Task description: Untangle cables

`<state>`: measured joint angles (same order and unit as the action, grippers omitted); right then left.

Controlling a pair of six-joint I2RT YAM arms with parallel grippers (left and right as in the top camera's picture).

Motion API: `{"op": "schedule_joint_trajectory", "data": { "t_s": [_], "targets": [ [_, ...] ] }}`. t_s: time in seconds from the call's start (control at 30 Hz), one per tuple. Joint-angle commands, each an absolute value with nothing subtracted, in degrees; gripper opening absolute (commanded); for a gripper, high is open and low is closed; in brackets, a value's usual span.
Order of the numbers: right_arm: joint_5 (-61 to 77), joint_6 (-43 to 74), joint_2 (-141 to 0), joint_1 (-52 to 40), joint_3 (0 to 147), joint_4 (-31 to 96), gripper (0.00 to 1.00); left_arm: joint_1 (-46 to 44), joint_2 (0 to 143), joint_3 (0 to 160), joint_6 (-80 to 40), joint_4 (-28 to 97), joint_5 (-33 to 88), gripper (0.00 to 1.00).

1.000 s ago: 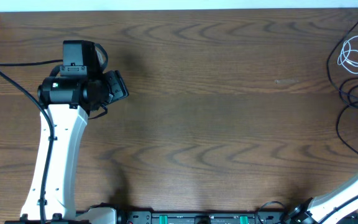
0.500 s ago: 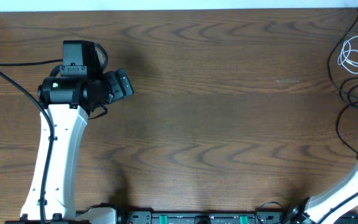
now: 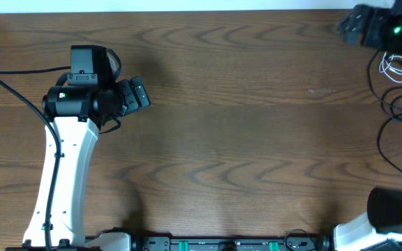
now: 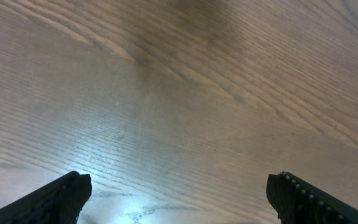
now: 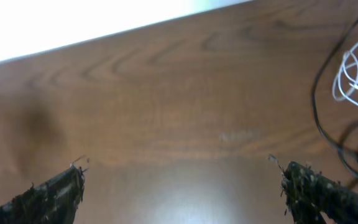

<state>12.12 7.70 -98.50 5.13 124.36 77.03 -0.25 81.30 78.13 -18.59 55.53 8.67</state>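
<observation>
The white cable (image 3: 401,64) lies coiled at the table's far right edge, partly under my right arm. In the right wrist view the white cable (image 5: 355,76) shows at the right. The black cable (image 3: 378,141) runs past it and loops below; in the right wrist view the black cable (image 5: 314,106) curves down left of the white coil. My right gripper (image 3: 349,25) hovers open at the back right, left of the coils, and the right gripper (image 5: 182,186) has nothing between its fingers. My left gripper (image 3: 135,94) is open over bare wood at the left, and the left gripper (image 4: 179,196) is empty.
The wooden table (image 3: 243,125) ends at a white back edge (image 5: 73,25) close to my right gripper. A thick black wire (image 3: 16,90) trails from the left arm. The right arm's lower link (image 3: 396,213) shows blurred at the bottom right.
My right arm has swung up into view at the back right, over the white coil. The left gripper's jaws have spread wider; the left arm stays in place.
</observation>
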Motion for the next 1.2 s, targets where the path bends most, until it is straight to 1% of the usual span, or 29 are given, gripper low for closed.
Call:
{"op": "schedule_joint_trajectory", "data": {
  "t_s": [0.0,0.1,0.27,0.73,0.87,1.0,1.1,1.17],
  "targets": [
    [5.69,6.57,-93.80,1.37,124.77,80.93,0.99,-0.08,81.34,77.45,-18.09,55.68,8.34,0.96],
    [5.72,6.59,-91.53,-1.45,124.77,85.10,0.99,-0.05,81.34,77.45,-18.09,55.68,8.34,0.96],
    [5.72,6.59,-90.28,-3.77,124.77,88.27,0.99,-0.08,81.34,77.45,-18.09,55.68,8.34,0.96],
    [5.52,6.57,-90.54,-3.81,124.75,88.53,0.99,-0.08,81.34,77.45,-18.09,55.68,8.34,0.96],
    [5.52,6.57,-88.33,-5.39,124.03,88.51,0.99,-0.08,81.34,77.45,-18.09,55.68,8.34,0.96],
    [5.52,6.57,-82.35,-7.31,117.97,88.47,0.99,-0.05,81.34,77.45,-18.09,55.68,8.34,0.96],
    [3.99,6.52,-75.29,-7.60,108.29,86.30,0.99,-0.08,81.34,77.45,-18.09,55.68,8.34,0.96],
    [-1.72,6.55,-69.32,-7.60,99.98,81.69,0.99,-0.05,81.34,77.45,-18.09,55.68,8.34,0.96]
  ]
}}
